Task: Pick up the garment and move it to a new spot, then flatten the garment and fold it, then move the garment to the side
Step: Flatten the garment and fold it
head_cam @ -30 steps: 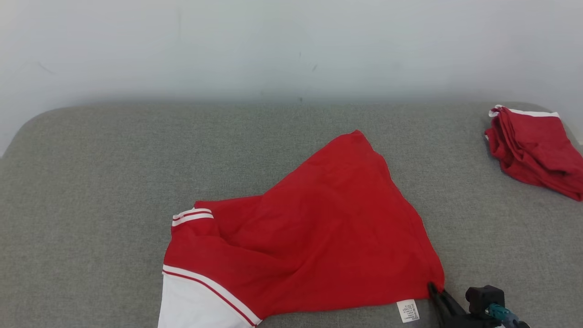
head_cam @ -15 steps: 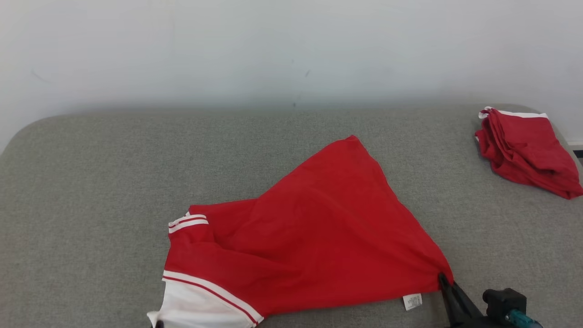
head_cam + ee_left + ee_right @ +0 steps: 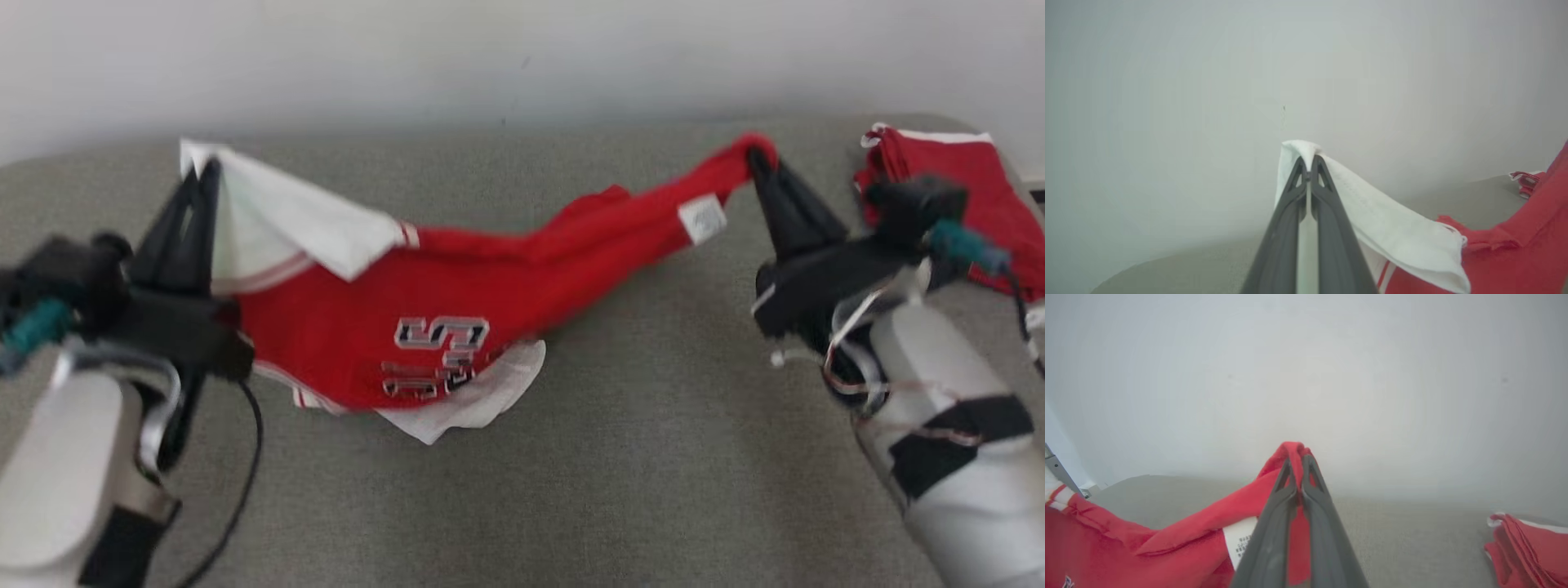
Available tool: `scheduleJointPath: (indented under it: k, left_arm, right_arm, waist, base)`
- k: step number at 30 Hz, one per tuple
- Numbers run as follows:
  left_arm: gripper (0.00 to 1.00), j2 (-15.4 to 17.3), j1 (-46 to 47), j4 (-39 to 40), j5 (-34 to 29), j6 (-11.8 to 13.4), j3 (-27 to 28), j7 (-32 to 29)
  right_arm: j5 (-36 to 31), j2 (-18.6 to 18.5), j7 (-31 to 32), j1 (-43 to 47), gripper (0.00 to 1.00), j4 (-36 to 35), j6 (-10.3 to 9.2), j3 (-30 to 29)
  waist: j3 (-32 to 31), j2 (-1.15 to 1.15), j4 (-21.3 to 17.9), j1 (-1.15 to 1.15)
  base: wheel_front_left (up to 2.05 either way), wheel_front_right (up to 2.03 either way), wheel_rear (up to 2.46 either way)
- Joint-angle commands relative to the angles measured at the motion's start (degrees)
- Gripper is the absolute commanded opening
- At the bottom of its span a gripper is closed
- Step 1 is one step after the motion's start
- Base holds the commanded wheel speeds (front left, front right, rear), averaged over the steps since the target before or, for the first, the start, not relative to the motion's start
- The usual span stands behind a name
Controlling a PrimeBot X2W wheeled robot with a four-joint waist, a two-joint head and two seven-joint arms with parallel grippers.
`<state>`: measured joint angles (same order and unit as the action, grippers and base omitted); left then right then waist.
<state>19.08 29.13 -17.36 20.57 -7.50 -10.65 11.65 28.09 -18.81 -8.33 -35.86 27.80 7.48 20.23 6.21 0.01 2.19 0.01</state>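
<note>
Over cushion (image 3: 620, 457), one garment (image 3: 351, 318) pinched by left claw (image 3: 206, 167), right claw (image 3: 755, 157), one folded pile (image 3: 971, 159)

The red-and-white jersey garment (image 3: 457, 302) hangs over the grey fabric-covered tabletop (image 3: 637, 457), one end in the jaws of the left gripper (image 3: 208, 167) at left, the other in those of the right gripper (image 3: 753, 159) at right. A folded red cloth pile (image 3: 963, 171) lies far right, behind that gripper.

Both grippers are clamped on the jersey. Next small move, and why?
Probably raise both arms slightly and draw them apart. The left gripper pinches a white corner and the right gripper a red edge, yet the jersey sags in the middle toward the grey cushion. Removing slack should let it carry cleanly.
</note>
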Motion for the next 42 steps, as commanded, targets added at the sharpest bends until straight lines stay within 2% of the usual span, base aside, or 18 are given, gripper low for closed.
scheduleJointPath:
  k: [1, 7, 8, 10, 14, 15, 23, 30, 34, 38, 42]
  left_arm:
    - [0.0, 2.0, 7.4, -0.6, 1.8, 0.1, -1.5, -1.9]
    - [0.0, 7.2, 30.6, -7.1, 5.6, 0.1, -6.3, -6.3]
    - [0.0, 7.2, 30.6, -7.1, 5.6, 0.1, -6.3, -6.3]
    - [0.0, 8.7, 38.3, -9.5, 6.5, 0.1, -7.9, -7.6]
    - [0.0, 9.3, 52.9, -14.5, 8.3, 0.1, -8.7, -8.2]
    - [0.0, 8.8, 59.6, -17.2, 9.0, 0.1, -8.5, -8.2]
    - [0.0, 6.1, 79.7, -25.1, 8.5, 0.1, -11.3, -5.3]
    - [0.0, 4.1, 87.1, -31.5, 9.3, 0.2, -11.4, -2.3]
    - [0.0, 3.7, 86.5, -34.5, 9.6, 0.1, -12.6, -1.2]
    - [0.0, 2.9, 82.8, -33.3, 13.1, 0.1, -13.2, 1.1]
    - [0.0, 3.7, 74.8, -28.5, 16.6, 0.1, -14.2, 2.8]
  right_arm:
    - [2.0, -0.3, 1.3, -6.7, 0.0, 0.9, 0.05, 0.1]
    - [7.4, 1.4, 6.7, -27.6, 0.0, 7.2, 0.05, -0.2]
    - [7.4, 1.4, 6.7, -27.6, 0.0, 7.2, 0.05, -0.2]
    - [8.9, 1.7, 8.5, -34.6, 0.0, 9.8, 0.05, -1.1]
    - [11.5, 4.1, 10.2, -47.5, 0.0, 16.1, 0.05, -4.3]
    - [11.5, 5.1, 10.3, -53.4, 0.0, 19.2, 0.05, -5.4]
    - [9.9, 7.7, 7.1, -70.7, 0.0, 29.9, 0.06, -9.0]
    - [8.1, 7.4, 4.6, -77.9, 0.0, 36.0, 0.05, -10.0]
    - [8.2, 7.3, 3.4, -78.3, 0.0, 39.3, 0.05, -10.4]
    - [9.7, 7.9, 3.2, -75.3, 0.0, 37.4, 0.05, -8.7]
    - [13.4, 6.6, 3.6, -67.3, 0.0, 31.6, 0.05, -5.6]
  waist:
    - [7.1, -0.01, -1.5, -0.01]
    - [16.3, -0.01, -2.1, -0.01]
    - [16.3, -0.01, -2.1, -0.01]
    - [19.0, -0.01, -2.3, -0.01]
    - [23.0, -0.01, -2.4, -0.01]
    - [24.7, -0.01, -2.4, -0.01]
    - [28.3, -0.01, -1.4, -0.01]
    - [29.9, -0.01, -0.2, -0.01]
    - [30.9, -0.01, 0.3, -0.01]
    - [31.4, -0.01, 0.4, -0.01]
    - [30.5, -0.01, 0.0, -0.01]
  base:
    - [0.0, 0.0, 0.0]
    - [0.0, 0.0, 0.0]
    - [0.0, 0.0, 0.0]
    - [0.0, 0.0, 0.0]
    - [0.0, 0.0, 0.0]
    - [0.0, 0.0, 0.0]
    - [0.0, 0.0, 0.0]
    - [0.0, 0.0, 0.0]
    - [0.0, 0.0, 0.0]
    - [0.0, 0.0, 0.0]
    - [0.0, 0.0, 0.0]
